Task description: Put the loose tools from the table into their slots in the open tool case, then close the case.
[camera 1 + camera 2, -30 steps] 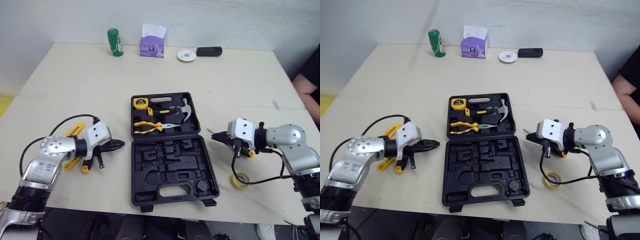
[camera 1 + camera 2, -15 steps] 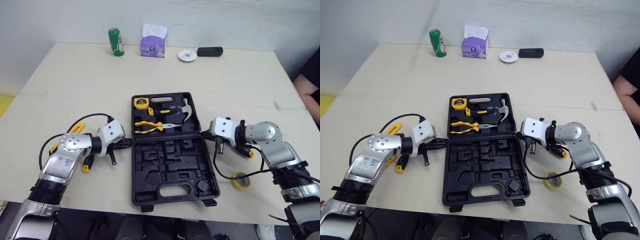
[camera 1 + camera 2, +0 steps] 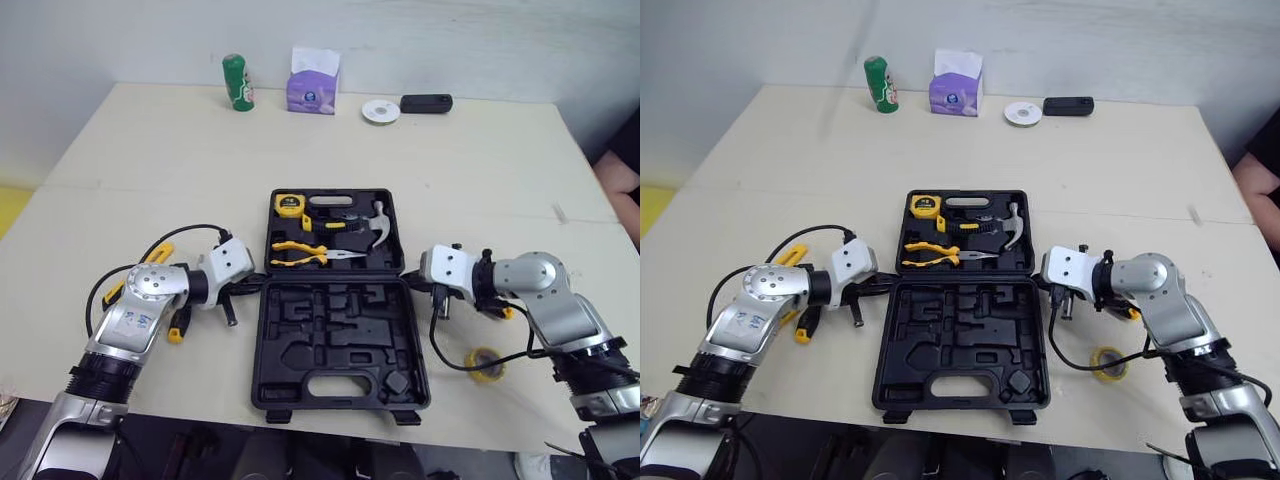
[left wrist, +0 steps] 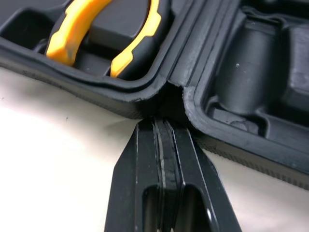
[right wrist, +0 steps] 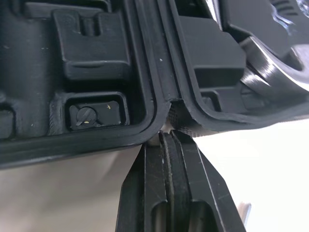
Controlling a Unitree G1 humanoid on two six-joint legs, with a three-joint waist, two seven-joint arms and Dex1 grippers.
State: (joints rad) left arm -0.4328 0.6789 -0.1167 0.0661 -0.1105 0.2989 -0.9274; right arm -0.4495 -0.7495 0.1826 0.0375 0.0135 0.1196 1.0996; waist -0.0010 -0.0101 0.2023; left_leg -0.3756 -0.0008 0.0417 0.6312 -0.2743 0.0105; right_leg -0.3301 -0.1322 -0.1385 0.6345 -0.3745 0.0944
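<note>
The black tool case (image 3: 340,345) lies open in the middle of the table. Its far half holds a yellow tape measure (image 3: 289,204), yellow-handled pliers (image 3: 300,250) and a hammer (image 3: 372,222); the near half is bare moulded slots. My left gripper (image 4: 164,126) is shut, its tips touching the case's left hinge notch (image 3: 262,284). My right gripper (image 5: 166,140) is shut too, tips against the right hinge notch (image 3: 405,282). Yellow-handled loose tools (image 3: 150,262) and a screwdriver (image 3: 178,325) lie beside my left arm.
A yellow tape roll (image 3: 487,362) lies near the table's front right, and a small yellow-handled item (image 3: 503,310) sits behind my right arm. At the far edge stand a green can (image 3: 236,82), a purple tissue box (image 3: 314,92), a white disc (image 3: 381,110) and a black device (image 3: 426,103).
Both grippers have moved a little way inward to the case's hinge line, one at each end. The camera view has shifted slightly.
</note>
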